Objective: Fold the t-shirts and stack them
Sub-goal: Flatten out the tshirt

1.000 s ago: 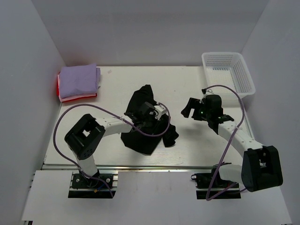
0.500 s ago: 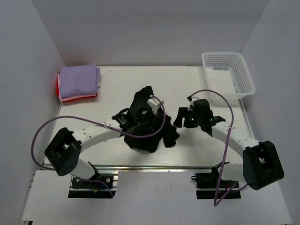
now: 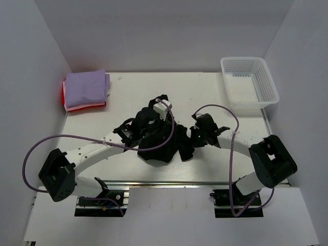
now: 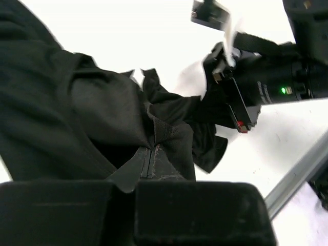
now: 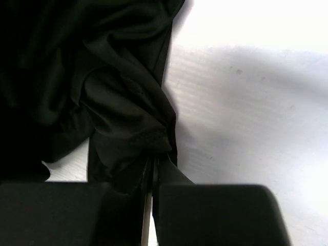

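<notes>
A crumpled black t-shirt lies bunched in the middle of the table. My left gripper is shut on a fold of the black t-shirt at its far side, the cloth pinched between the fingertips. My right gripper is shut on the black t-shirt at its right edge, fabric gathered at the closed tips. A folded lavender-purple t-shirt lies on a folded red-pink t-shirt at the far left corner.
A white mesh basket stands at the far right corner. The right arm's wrist shows close by in the left wrist view. A metal rail runs along the table's near edge.
Both arms have reached in onto the black t-shirt. The right gripper has moved left to the shirt's edge and shut on it. The left gripper has risen, shut on cloth.
</notes>
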Controlling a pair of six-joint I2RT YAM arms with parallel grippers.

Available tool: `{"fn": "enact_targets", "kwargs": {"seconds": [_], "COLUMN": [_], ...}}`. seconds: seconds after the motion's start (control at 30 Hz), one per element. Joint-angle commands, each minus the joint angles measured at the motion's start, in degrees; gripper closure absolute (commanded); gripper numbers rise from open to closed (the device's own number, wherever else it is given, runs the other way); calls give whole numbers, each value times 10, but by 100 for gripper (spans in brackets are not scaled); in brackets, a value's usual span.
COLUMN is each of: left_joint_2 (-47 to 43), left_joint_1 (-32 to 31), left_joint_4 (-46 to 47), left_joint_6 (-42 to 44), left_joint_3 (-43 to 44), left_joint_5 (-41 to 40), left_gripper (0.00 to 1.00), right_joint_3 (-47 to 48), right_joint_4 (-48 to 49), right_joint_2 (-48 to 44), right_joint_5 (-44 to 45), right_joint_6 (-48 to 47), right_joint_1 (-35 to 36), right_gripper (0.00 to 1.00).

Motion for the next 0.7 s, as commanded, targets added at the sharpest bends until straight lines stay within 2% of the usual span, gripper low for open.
{"fn": "enact_targets", "kwargs": {"seconds": [0.0, 0.13, 0.2, 0.33, 0.53, 0.67], "left_joint_2": [-55, -96, -113, -146, -144, -93], "left_joint_1": [4, 4, 4, 9, 31, 70], "left_joint_4": [-5, -28, -35, -47, 2, 21], "left_joint_6": [-14, -27, -32, -32, 0, 14], "left_joint_3": [4, 25, 31, 48, 55, 93], "left_joint_5": [-69, -201, -243, -332, -385, -386], "left_gripper": [100, 100, 100, 100, 100, 100], "right_joint_3": [43, 58, 67, 93, 175, 226], "right_joint_4": [19, 22, 23, 15, -21, -39], "right_joint_2": [-19, -100, -132, -167, -168, -170], "right_joint_5": [54, 139, 186, 213, 271, 316], "right_joint_6": [24, 43, 52, 43, 2, -37], "right_joint_1": [10, 6, 5, 2, 2, 0], "right_gripper": [100, 100, 100, 100, 100, 100]}}
